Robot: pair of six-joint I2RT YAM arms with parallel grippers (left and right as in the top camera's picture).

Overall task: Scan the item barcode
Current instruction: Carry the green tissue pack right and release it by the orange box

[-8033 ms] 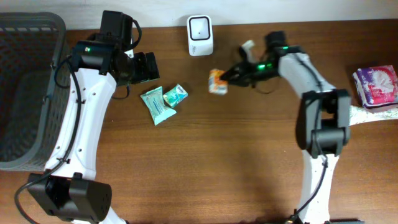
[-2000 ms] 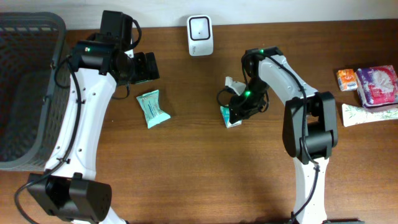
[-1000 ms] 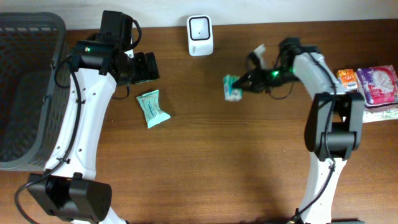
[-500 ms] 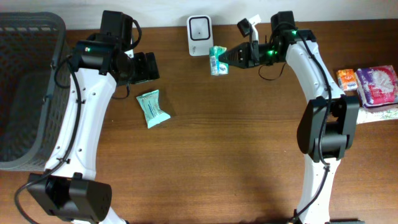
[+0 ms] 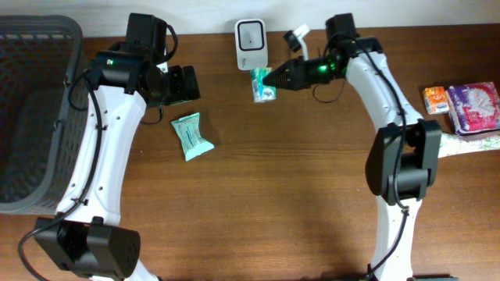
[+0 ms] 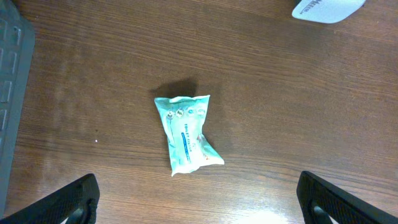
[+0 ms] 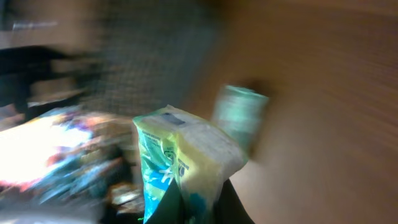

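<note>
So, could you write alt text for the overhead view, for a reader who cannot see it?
The right gripper holds a green packet close to the white scanner. The left gripper is open near a second packet lying on the table, and a grey basket stands at the left edge.

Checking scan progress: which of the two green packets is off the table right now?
The packet by the white scanner, held in the right arm's jaws; the other packet lies flat on the table.
</note>
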